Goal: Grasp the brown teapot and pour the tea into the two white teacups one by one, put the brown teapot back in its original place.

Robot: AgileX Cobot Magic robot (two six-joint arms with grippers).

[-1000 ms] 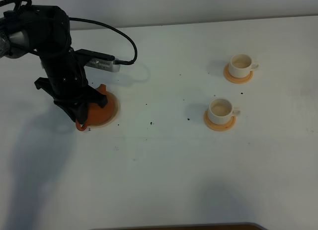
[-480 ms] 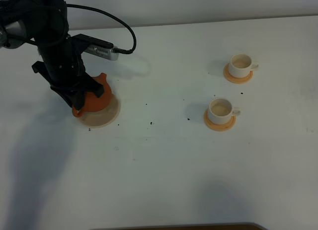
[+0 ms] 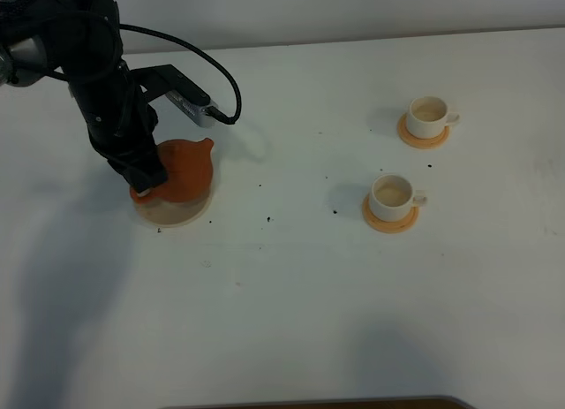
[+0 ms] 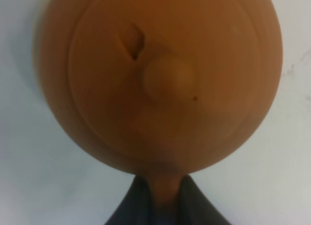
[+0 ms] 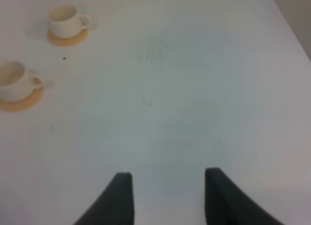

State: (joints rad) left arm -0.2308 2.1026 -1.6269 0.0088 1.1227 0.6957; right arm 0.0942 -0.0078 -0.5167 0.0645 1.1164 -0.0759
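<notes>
The brown teapot [image 3: 184,168] hangs by its loop handle in my left gripper [image 3: 146,185], lifted slightly over the pale beige saucer [image 3: 179,214], spout toward the back right. In the left wrist view the teapot [image 4: 160,74] fills the frame, its handle pinched between the dark fingers of my left gripper [image 4: 163,198]. Two white teacups stand on orange-tan coasters at the right, a far one [image 3: 429,113] and a near one [image 3: 392,193]. Both also show in the right wrist view, the far cup [image 5: 64,19] and the near cup [image 5: 13,81]. My right gripper [image 5: 167,196] is open and empty over bare table.
Small dark specks [image 3: 267,219] lie on the white table between the saucer and the cups. The left arm's cable [image 3: 212,69] loops above the teapot. The table's back edge [image 3: 353,40] runs along the top.
The left gripper has lifted the teapot off the saucer and turned it, so the spout now points to the back right. The cups and the right gripper have not moved.
</notes>
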